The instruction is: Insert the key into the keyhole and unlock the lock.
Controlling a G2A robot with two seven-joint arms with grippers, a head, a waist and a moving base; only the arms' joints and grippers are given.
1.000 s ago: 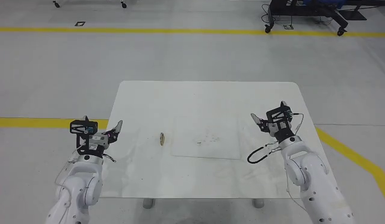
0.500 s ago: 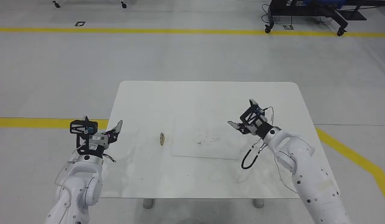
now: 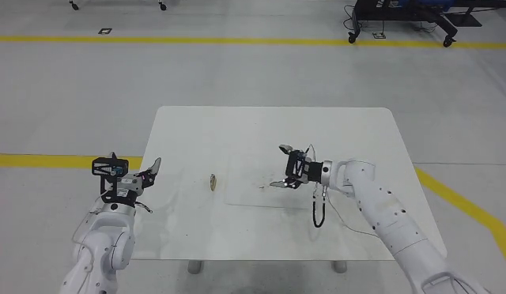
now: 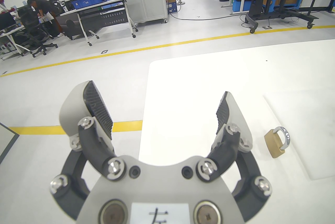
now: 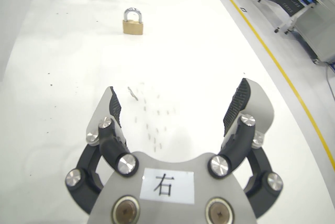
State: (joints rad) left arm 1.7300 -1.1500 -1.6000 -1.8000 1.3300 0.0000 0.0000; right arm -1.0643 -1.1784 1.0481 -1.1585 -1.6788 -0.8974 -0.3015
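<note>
**Table** point(image 3: 237, 128): white, with rounded corners. We count four things on or over it.

**Mat** point(image 3: 253, 167): a thin white sheet lying flat on the middle of the table. We note grey scuff marks point(image 5: 157, 128) on it.

**Padlock** point(image 3: 213, 182): brass body with a silver shackle, standing upright on the bare table just beside the mat's edge, on the side nearer the left arm. We see the shackle shut into the body.

**Key** point(image 5: 133, 93): a small silver piece lying flat on the mat among the scuff marks. We place it between the right gripper and the padlock, well apart from the padlock and close to one finger point(image 5: 115, 104) of that gripper.

**Right gripper** point(image 5: 178, 87): low over the mat, pointing towards the padlock. We find its jaws spread wide and holding nothing.

**Left gripper** point(image 4: 157, 99): at the table's edge, half over the floor, with the padlock off to one side. We find its jaws spread wide too, with nothing between them.

**Surroundings**: a pale floor with yellow lines point(image 3: 237, 39), and a black wheeled stand point(image 3: 403, 9) well beyond the table's far side.
</note>
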